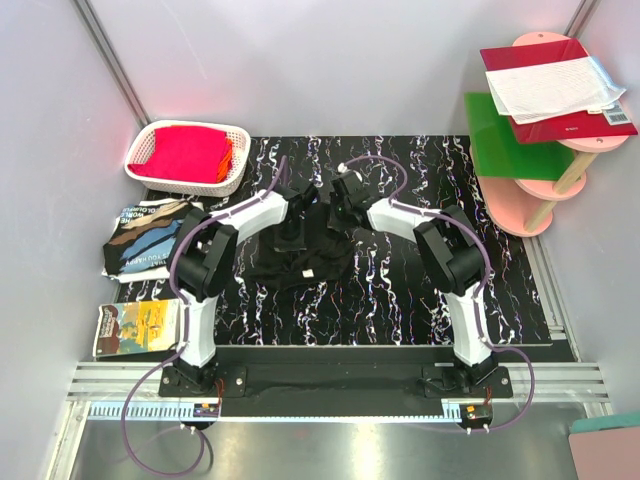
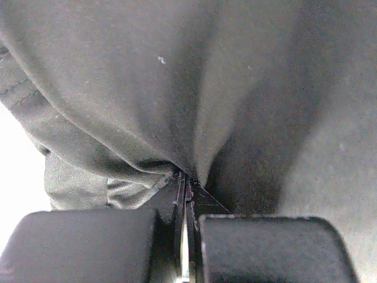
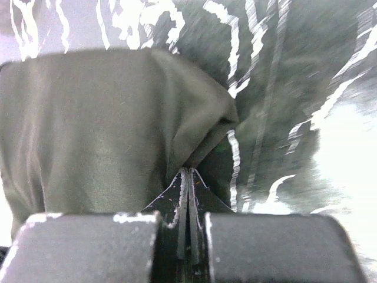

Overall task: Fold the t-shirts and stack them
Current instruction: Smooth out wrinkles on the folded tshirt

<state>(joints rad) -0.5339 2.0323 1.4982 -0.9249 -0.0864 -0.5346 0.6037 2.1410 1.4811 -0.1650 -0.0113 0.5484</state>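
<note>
We see left gripper pinching shirt fold; right gripper pinching its edge; shirt bunched mid-mat; red shirt in basket, 10 o'clock.

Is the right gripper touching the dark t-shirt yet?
Touching. The right wrist view shows the right gripper shut on a fold of the dark t-shirt, cloth puckering at its tips.

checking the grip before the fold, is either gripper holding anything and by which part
Both hold the black t-shirt: the left gripper pinches a gathered fold of its cloth, the right gripper a folded corner. Sleeve or hem cannot be told.
</note>
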